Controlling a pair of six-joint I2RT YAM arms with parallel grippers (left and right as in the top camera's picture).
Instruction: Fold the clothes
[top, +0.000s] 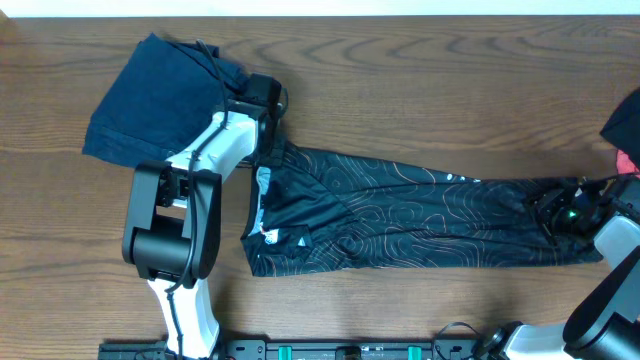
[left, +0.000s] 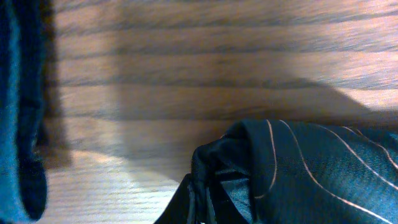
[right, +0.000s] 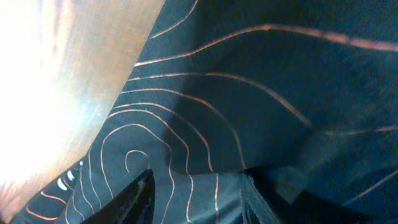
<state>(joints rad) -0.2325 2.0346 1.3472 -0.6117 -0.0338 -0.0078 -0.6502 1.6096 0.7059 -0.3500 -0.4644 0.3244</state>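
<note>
Left hand (top: 266, 150) pinches jersey (top: 400, 215); its white logo (top: 271, 237) unreadable.

Jersey (top: 400, 215) lies stretched side to side on the table (top: 420, 80), centre to right. Denim garment (top: 150, 100) at the left rear, close beside the jersey's left rear corner. Left gripper (top: 266, 150) at that corner, between the two. Right gripper (top: 562, 208) on the jersey's right end. Third garment (top: 630, 160) at the table's right edge, just behind that end, partly out of view
</note>
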